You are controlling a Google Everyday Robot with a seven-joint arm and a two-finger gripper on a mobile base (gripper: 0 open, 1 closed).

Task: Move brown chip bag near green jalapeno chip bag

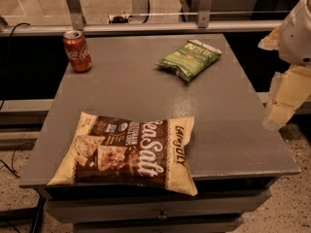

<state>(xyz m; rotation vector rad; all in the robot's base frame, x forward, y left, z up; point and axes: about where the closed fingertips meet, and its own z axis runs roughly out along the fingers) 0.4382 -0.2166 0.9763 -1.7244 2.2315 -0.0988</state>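
Overhanging the grey table (146, 91), brown chip bag (131, 152); pincer (284, 101) beside table, open.

Brown bag (129, 152): big, crinkly, dark brown w/ pale yellow edges, white "Sea Salt" lettering + chip pics. Lies flat, face up, at the table's (146, 91) front-left area, long side along the front edge, bottom edge hanging a bit over it. Green bag (189, 58): small, green, white lettering on top end. Lies flat, skewed, on the table's far-right part near the back edge. Bags well apart. Gripper (284, 98): beyond the table's right edge, touching neither bag.
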